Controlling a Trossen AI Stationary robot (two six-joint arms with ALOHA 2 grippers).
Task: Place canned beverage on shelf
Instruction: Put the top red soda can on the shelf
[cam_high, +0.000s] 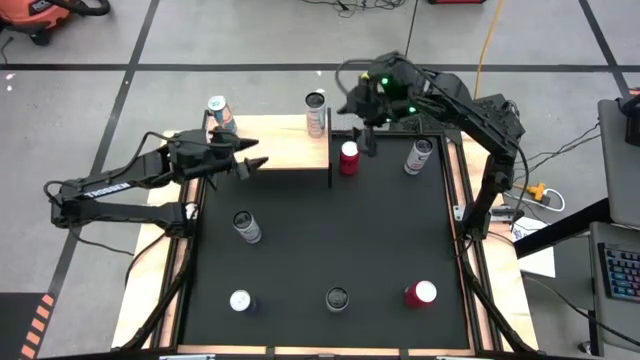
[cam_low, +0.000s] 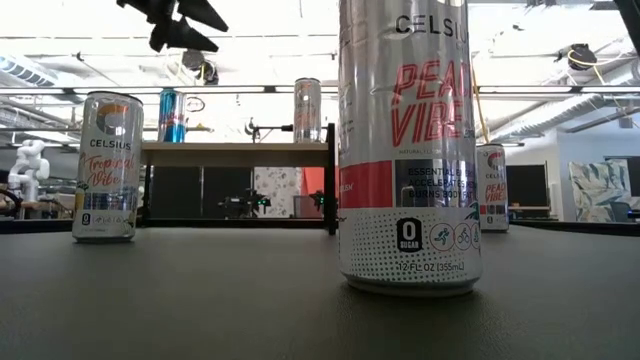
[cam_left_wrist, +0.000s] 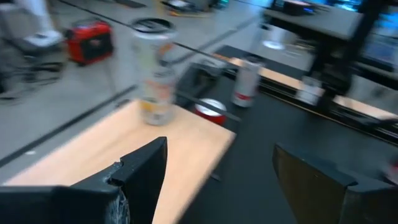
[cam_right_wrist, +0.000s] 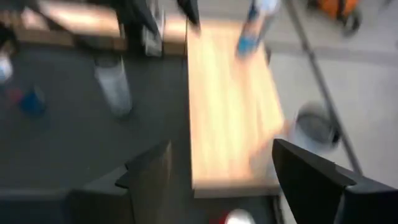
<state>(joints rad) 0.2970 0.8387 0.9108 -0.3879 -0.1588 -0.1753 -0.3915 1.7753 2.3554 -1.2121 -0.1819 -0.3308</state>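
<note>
The shelf (cam_high: 270, 150) is a light-wood board on black legs at the table's far left. Two cans stand on it: a blue-and-orange one (cam_high: 221, 114) at its far left and a silver one (cam_high: 316, 110) at its far right corner. My left gripper (cam_high: 255, 163) hovers open and empty over the board's near edge, also seen in the left wrist view (cam_left_wrist: 217, 155). My right gripper (cam_high: 362, 138) hangs open and empty just right of the shelf, above a red can (cam_high: 348, 157); its wrist view (cam_right_wrist: 221, 149) looks along the board (cam_right_wrist: 230, 106).
On the black mat stand a white can (cam_high: 418, 155) at the far right, a silver can (cam_high: 246, 226) mid-left, and three cans along the near edge (cam_high: 240, 300), (cam_high: 336, 298), (cam_high: 420, 293). The middle of the mat is bare. Wooden rails run along the table's sides.
</note>
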